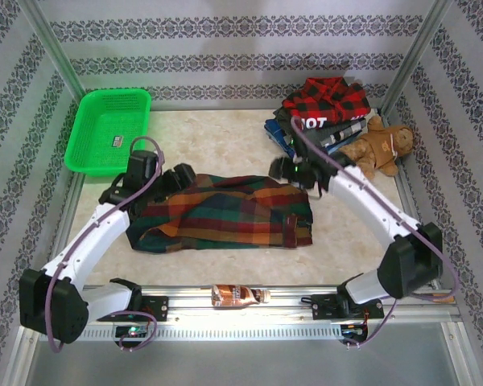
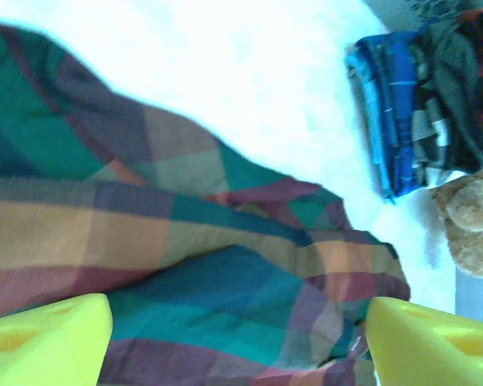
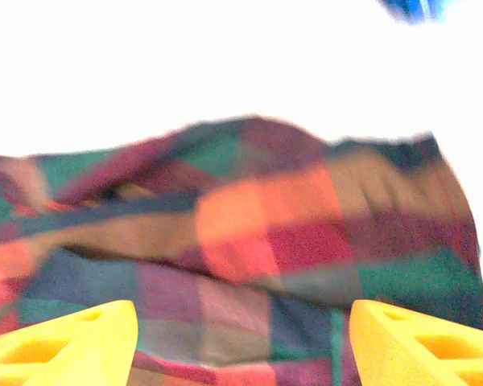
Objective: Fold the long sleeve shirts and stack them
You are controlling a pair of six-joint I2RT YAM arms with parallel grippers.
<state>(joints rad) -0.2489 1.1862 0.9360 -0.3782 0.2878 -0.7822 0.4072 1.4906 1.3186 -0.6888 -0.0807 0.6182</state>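
The crumpled orange, green, navy and red plaid cloth shirt [image 1: 225, 213] lies at table centre. Left gripper [image 2: 237, 312]: fingers spread wide, empty, above the shirt's 10 o'clock corner. Right gripper [image 3: 243, 314]: part open, empty, above its 2 o'clock corner. The other cloth shirts [image 1: 322, 112] are piled at 1 o'clock, just beside the brown teddy bear [image 1: 382, 149].

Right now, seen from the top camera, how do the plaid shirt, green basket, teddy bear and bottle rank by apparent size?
Largest to smallest:
plaid shirt
green basket
teddy bear
bottle
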